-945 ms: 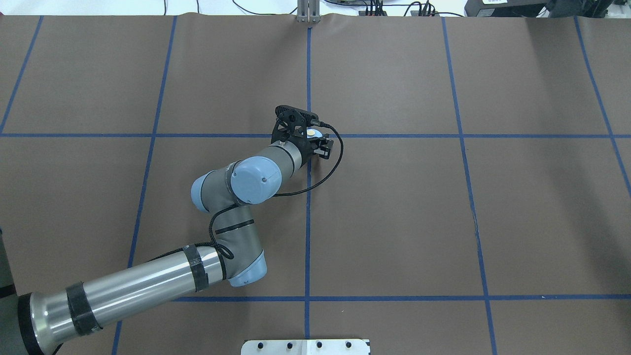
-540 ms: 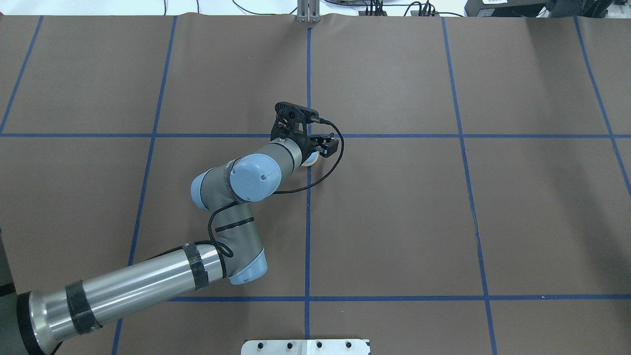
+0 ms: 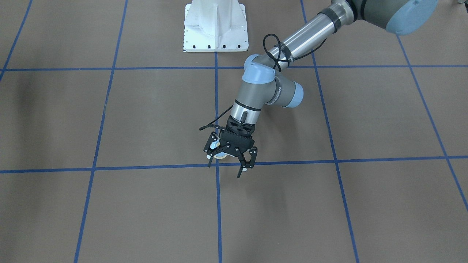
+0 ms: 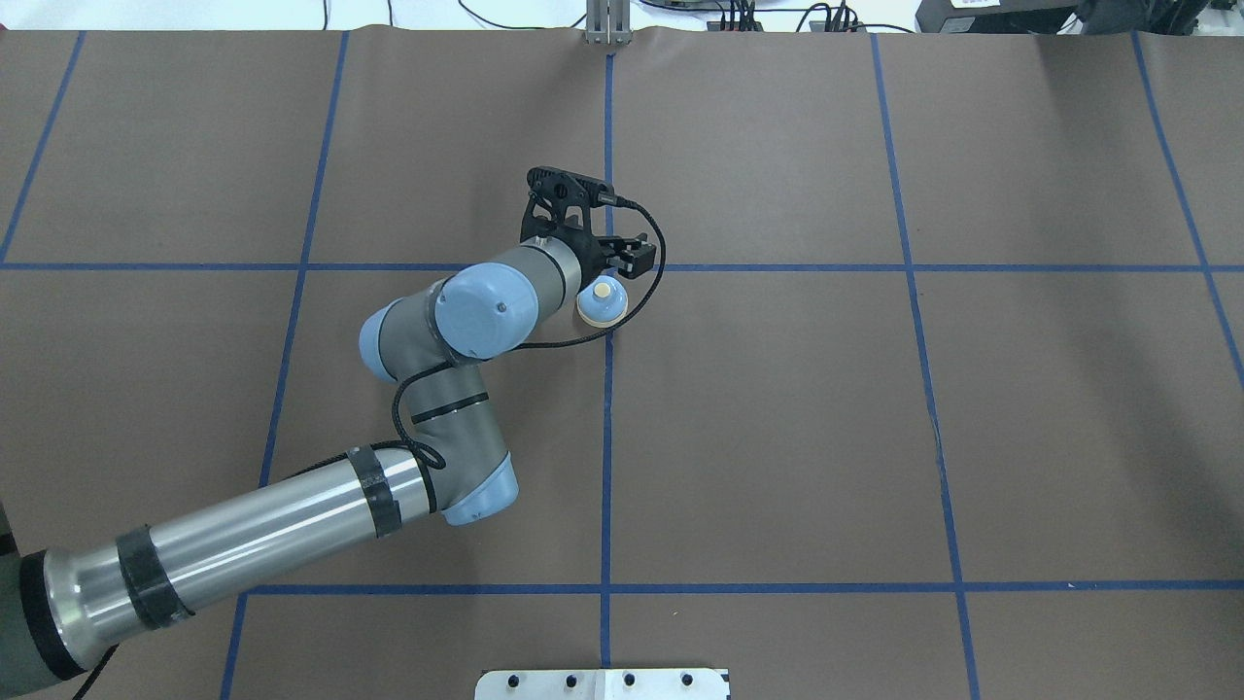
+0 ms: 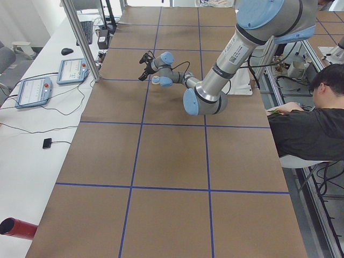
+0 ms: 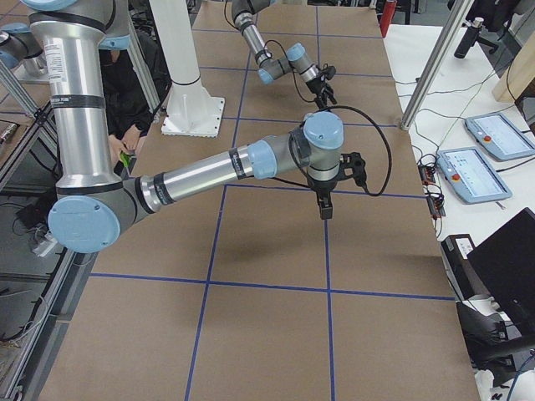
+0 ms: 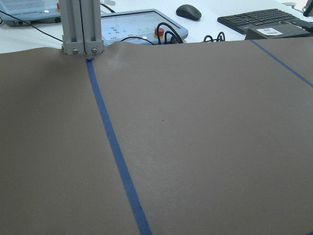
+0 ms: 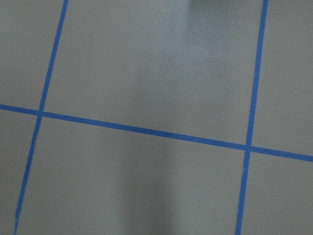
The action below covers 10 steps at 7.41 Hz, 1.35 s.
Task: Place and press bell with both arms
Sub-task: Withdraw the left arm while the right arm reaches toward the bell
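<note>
The light-blue bell (image 4: 602,301) with its cream button stands upright on the brown table, just left of the blue centre line. It also shows in the exterior left view (image 5: 156,80), and the front view shows it partly hidden behind the fingers (image 3: 219,154). My left gripper (image 4: 634,257) is open and empty, just beyond the bell and raised off it; the front view shows its jaws spread (image 3: 226,165). My right gripper (image 6: 324,207) shows only in the exterior right view, hanging high above the table. It is open.
The white pedestal (image 3: 215,25) is bolted at the robot's side of the table. An aluminium post (image 4: 608,24) stands at the far edge on the centre line, with tablets and a keyboard beyond it. A seated person (image 5: 314,115) is beside the table.
My left gripper has let go of the bell, and it has drawn back left and toward the far edge. The bell now stands uncovered on the table.
</note>
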Motion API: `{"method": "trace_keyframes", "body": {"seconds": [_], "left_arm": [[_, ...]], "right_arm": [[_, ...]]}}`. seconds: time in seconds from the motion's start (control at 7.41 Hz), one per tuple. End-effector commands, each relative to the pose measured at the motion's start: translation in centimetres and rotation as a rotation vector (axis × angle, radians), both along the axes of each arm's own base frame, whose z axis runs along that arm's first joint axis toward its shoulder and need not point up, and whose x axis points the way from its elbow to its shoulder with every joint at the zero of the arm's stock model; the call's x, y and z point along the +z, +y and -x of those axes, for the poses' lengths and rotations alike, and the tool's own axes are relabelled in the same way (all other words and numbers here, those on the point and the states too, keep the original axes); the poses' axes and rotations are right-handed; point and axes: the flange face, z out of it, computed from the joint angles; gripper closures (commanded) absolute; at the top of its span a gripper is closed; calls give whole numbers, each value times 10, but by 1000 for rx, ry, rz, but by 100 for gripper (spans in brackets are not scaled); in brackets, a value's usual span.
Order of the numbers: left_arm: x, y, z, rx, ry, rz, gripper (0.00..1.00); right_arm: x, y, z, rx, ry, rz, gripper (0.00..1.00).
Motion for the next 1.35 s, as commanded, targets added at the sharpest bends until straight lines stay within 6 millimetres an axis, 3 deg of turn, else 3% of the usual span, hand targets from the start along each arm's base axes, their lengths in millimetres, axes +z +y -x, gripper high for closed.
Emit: {"method": "trace_keyframes", "body": {"seconds": [0.0, 0.14, 0.4, 0.54, 0.68, 0.94, 1.08, 1.22], "left_arm": [[6, -40, 48, 61, -45, 95, 0], [21, -53, 77, 74, -81, 144, 0], [50, -59, 147, 140, -181, 138, 0], [63, -64, 184, 178, -200, 150, 0], [86, -64, 220, 179, -199, 177, 0], [122, -54, 265, 208, -195, 214, 0], [126, -63, 311, 222, -193, 290, 0], [118, -58, 337, 275, -268, 286, 0]], "right_arm": [[-94, -34, 119, 29, -60, 106, 1], [-134, -41, 180, 48, -49, 128, 7], [-198, -53, 265, 98, -79, 222, 88], [-220, -52, 300, 56, -86, 214, 100], [-239, -52, 330, 22, -87, 206, 100], [-279, -72, 400, 21, -46, 211, 100], [-299, -82, 435, 5, -27, 222, 100], [-313, -82, 465, 16, 5, 212, 100]]}}
